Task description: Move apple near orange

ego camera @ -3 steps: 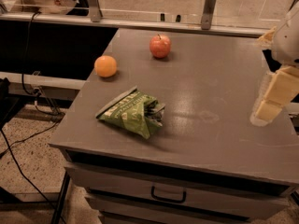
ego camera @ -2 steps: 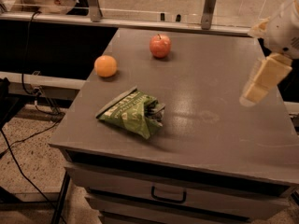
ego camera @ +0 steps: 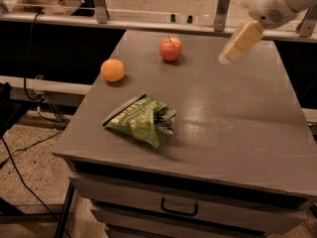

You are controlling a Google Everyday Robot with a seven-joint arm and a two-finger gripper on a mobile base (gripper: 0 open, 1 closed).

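Apple [ego camera: 170, 49] apart from orange [ego camera: 113, 70]; gripper [ego camera: 228, 55] over table [ego camera: 233, 133], clear of both.

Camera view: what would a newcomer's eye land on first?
The crumpled green bag is the biggest item, lying toward the front left of the grey table. Behind it, the red apple sits near the far edge, and the orange sits apart from it by the edge that is left in the picture. The gripper hangs in the air at the upper right, above the table's far side, touching nothing.
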